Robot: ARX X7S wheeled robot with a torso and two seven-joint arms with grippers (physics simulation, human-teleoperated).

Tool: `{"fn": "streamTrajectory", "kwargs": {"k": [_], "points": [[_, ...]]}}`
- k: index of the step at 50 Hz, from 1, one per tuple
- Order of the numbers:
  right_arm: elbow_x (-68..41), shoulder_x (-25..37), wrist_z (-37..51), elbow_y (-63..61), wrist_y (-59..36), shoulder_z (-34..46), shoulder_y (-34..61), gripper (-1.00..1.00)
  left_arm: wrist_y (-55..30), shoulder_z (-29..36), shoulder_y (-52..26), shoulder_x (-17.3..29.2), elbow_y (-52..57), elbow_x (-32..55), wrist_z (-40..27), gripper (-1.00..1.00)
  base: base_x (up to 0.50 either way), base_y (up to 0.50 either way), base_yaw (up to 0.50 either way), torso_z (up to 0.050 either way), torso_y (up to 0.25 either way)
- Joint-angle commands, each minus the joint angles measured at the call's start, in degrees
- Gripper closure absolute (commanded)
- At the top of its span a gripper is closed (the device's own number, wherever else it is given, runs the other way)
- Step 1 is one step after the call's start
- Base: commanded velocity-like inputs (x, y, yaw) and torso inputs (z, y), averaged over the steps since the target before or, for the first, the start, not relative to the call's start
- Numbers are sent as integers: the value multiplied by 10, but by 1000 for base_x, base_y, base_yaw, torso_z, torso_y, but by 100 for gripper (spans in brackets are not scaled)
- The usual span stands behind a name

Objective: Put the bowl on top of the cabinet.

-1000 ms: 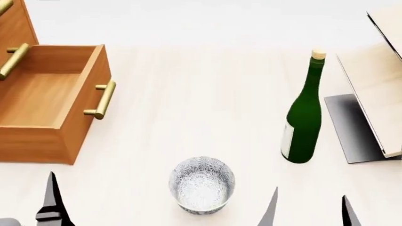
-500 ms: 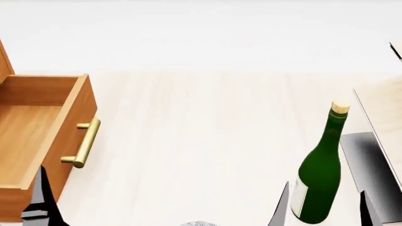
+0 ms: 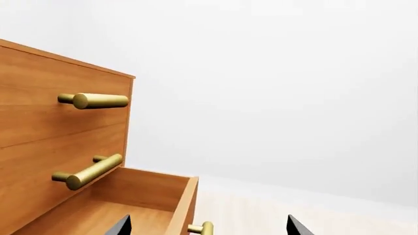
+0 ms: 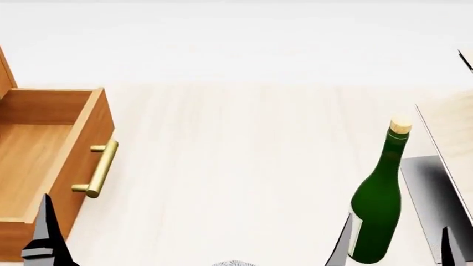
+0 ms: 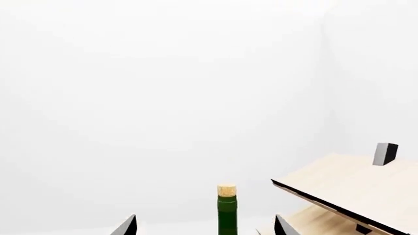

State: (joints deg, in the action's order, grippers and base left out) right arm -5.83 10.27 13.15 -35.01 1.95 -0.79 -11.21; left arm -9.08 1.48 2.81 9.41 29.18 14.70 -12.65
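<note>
Bowl (image 4: pixel 232 263) barely peeking in, cabinet (image 4: pixel 44 166) drawer open. Both sets of jaws spread, empty. Best to drop low, straddle rim, squeeze gently before lifting.

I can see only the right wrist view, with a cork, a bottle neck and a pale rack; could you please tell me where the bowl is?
Observer: Only a sliver of the bowl shows, at the very bottom edge of the head view, near the middle.
Operator: Thank you. And where does the cabinet stand?
Observer: The cabinet is on the robot's left, and its lowest drawer is pulled open.
Operator: Is there anything in that drawer?
Observer: No, the part of its inside that shows in the head view is bare wood.
</note>
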Motion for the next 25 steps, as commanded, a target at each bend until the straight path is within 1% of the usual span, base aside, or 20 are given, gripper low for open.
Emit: {"fn": "streamTrajectory", "kwargs": {"k": [1,9,11,25], "points": [[28,-4,25,11,11,0,3,-100,-3,5,-2,6,2,4,-6,-100,0,0,0,0,0],[28,2,24,11,18,5,-1,-100,-4,7,-2,11,5,13,-4,-100,0,0,0,0,0],[27,3,25,11,18,6,-1,-100,8,6,1,13,4,18,3,-100,0,0,0,43,0],[29,9,31,11,21,11,-2,-100,-5,6,0,18,5,35,-3,-100,0,0,0,50,0]]}}
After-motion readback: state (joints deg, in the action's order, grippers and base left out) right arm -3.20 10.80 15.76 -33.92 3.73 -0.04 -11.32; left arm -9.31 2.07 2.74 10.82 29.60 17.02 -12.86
